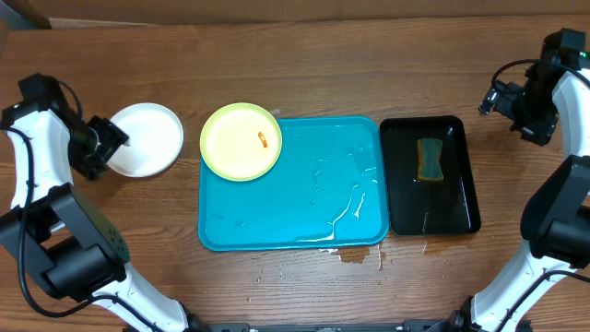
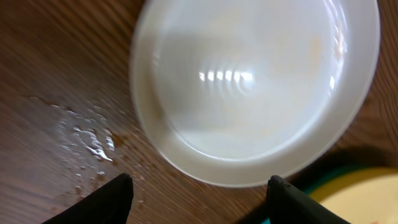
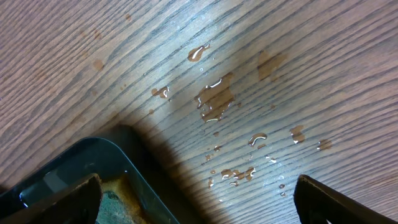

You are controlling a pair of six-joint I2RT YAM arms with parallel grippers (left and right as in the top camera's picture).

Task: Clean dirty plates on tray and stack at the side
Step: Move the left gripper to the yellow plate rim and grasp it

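Note:
A white plate (image 1: 143, 138) rests on the wood left of the turquoise tray (image 1: 304, 207). My left gripper (image 1: 112, 146) is at its left rim. In the left wrist view the white plate (image 2: 255, 87) lies just beyond my left gripper (image 2: 199, 199), whose jaws are open with only bare wood between them. A pale yellow-green plate (image 1: 241, 140) with an orange smear sits on the tray's far left corner, overhanging the rim; its edge (image 2: 367, 193) shows at the lower right. My right gripper (image 1: 505, 100) hangs open over the table, right of the black tray.
A glossy black tray (image 1: 452, 198) holding a sponge (image 1: 430, 159) stands right of the turquoise tray. Its corner (image 3: 81, 162) shows beside my right gripper (image 3: 199, 199). Water drops (image 3: 214, 99) dot the wood there, and water pools on the turquoise tray and at its front edge (image 1: 355, 254).

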